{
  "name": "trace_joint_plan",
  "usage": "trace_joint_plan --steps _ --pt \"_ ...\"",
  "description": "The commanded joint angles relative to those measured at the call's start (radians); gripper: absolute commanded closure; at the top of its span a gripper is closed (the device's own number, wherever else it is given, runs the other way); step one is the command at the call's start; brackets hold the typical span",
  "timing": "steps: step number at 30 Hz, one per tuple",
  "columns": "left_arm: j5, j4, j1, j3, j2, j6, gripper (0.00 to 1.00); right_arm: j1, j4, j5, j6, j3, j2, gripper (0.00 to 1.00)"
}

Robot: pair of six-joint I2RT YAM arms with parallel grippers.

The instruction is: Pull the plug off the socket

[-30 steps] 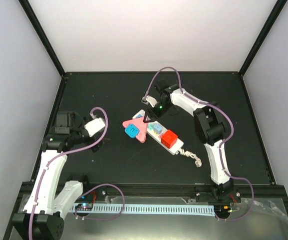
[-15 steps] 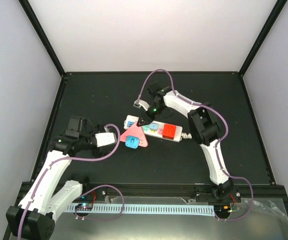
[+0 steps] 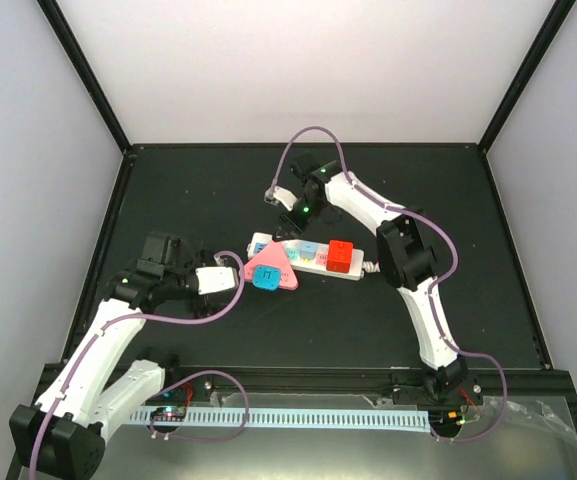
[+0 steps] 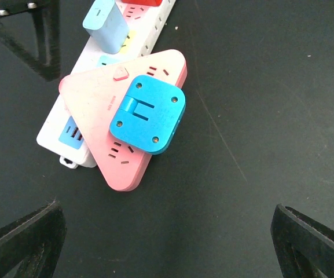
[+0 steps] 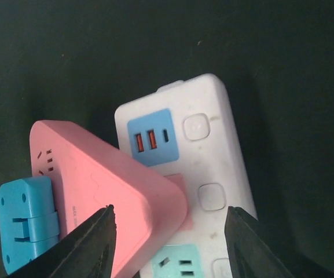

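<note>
2 grippers at the socket, both with jaws apart

We saw the white socket (image 5: 210,156) lying near the middle of the black table (image 3: 218,190), with a pink triangular plug (image 4: 97,104) seated toward 1 end and a blue adapter (image 4: 148,114) on top of it. The right gripper (image 5: 169,209) hung over that end, its fingers spread either side of the plug's corner. The left gripper (image 4: 167,209) stood wide apart nearby.

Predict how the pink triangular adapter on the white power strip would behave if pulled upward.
Probably rigid: the pink adapter looks like hard moulded plastic. It overhangs the power strip with the blue plug on its free side, so a pull there may tilt it. Nothing visibly holds the strip down, so it might lift too.
</note>
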Motion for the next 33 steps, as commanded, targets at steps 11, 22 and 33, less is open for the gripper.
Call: trace_joint_plan --steps 11,22,33 --pt "-0.029 0.043 -0.042 -0.009 0.027 0.019 0.01 0.008 -0.071 0.042 -0.040 0.050 0.131 0.51" --pt "-0.211 0.291 -0.259 -0.058 0.111 0.014 0.16 0.012 -0.006 0.025 -0.064 -0.087 0.104 0.57" --pt "-0.410 0.630 -0.421 -0.146 0.264 0.088 0.15 0.012 0.011 0.017 -0.074 -0.114 0.115 0.58"
